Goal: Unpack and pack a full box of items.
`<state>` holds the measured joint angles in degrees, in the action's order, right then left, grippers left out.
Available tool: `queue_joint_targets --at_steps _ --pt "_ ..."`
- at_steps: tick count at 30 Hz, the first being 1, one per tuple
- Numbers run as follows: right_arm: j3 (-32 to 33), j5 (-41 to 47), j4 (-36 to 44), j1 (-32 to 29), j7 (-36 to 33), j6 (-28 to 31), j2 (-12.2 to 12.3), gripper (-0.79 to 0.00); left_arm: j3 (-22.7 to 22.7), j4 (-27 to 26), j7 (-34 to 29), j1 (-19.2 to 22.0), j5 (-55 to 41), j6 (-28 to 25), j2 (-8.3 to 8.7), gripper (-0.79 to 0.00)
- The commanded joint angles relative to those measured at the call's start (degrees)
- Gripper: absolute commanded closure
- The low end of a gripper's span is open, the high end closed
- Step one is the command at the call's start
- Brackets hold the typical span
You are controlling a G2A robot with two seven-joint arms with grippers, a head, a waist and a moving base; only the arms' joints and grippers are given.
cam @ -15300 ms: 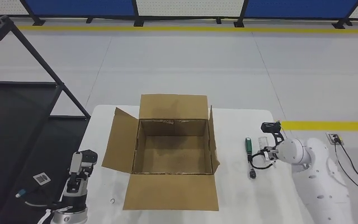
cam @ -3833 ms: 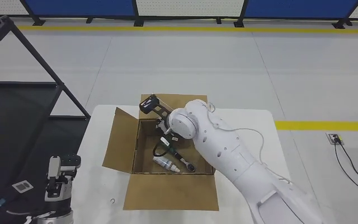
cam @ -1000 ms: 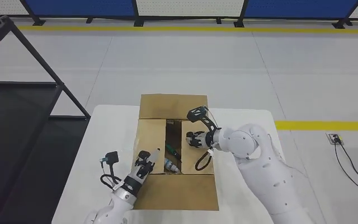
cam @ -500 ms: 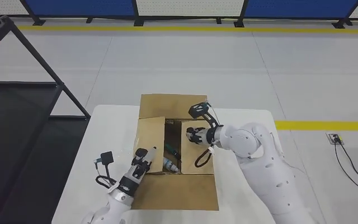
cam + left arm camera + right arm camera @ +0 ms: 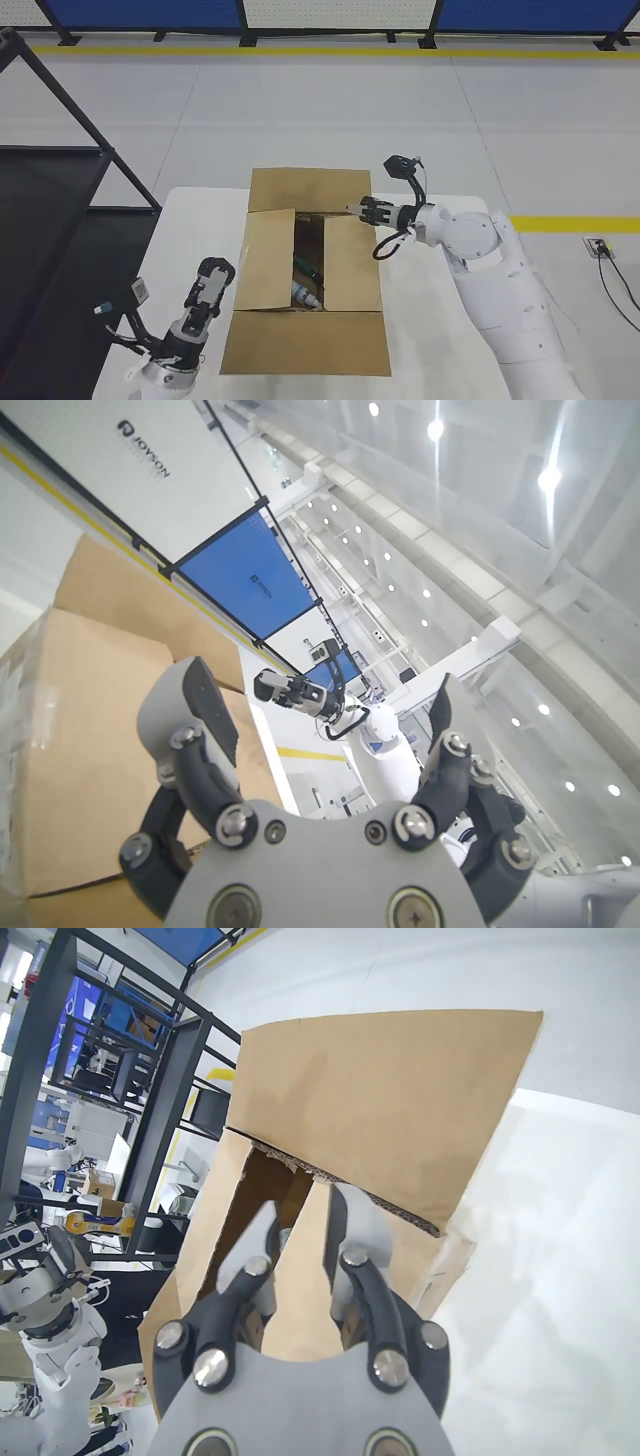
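The cardboard box (image 5: pixel 352 262) stands mid-table with both side flaps folded inward and a gap between them. Through the gap show a green-handled tool (image 5: pixel 305 268) and a small white bottle (image 5: pixel 307 296). The far flap (image 5: pixel 310 188) and the near flap (image 5: pixel 305 343) lie open. My right gripper (image 5: pixel 362 210) hovers at the box's far right corner, fingers a little apart and holding nothing; its wrist view looks along the right flap (image 5: pixel 380 1118) past the gripper (image 5: pixel 302 1208). My left gripper (image 5: pixel 205 285) is left of the box, open and empty (image 5: pixel 322 680), beside the box wall (image 5: pixel 100 710).
The white table (image 5: pixel 430 330) has bare room to the right and left of the box. A black metal rack (image 5: pixel 60 120) stands off the table's left side. Blue barrier panels line the far floor.
Both grippers have drawn back from the side flaps: the left toward the table's near left, the right toward the far right corner. The flaps stay folded in.
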<state>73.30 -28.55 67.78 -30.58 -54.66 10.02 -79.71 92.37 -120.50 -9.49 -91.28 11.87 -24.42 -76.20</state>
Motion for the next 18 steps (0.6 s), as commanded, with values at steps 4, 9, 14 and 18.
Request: queue_joint_targets --at_steps 4,9,14,18 --pt "0.0 0.0 0.1 0.0 0.0 0.0 0.0 -0.785 3.8 -0.6 0.9 -3.3 0.7 -3.5 0.27 -0.785" --pt "0.0 0.0 0.1 0.0 0.0 0.0 0.0 -0.785 3.8 -0.6 0.9 -3.3 0.7 -3.5 0.27 -0.785" --pt "0.6 2.8 -2.7 0.2 6.1 -0.7 -0.2 -0.785 3.1 -0.7 -1.3 -3.0 0.1 -2.6 0.41 -0.785" --pt "0.9 3.6 -10.0 3.6 10.9 -0.1 -0.3 -0.785 4.7 0.2 -4.3 -3.1 -3.2 -2.3 0.77 -0.785"
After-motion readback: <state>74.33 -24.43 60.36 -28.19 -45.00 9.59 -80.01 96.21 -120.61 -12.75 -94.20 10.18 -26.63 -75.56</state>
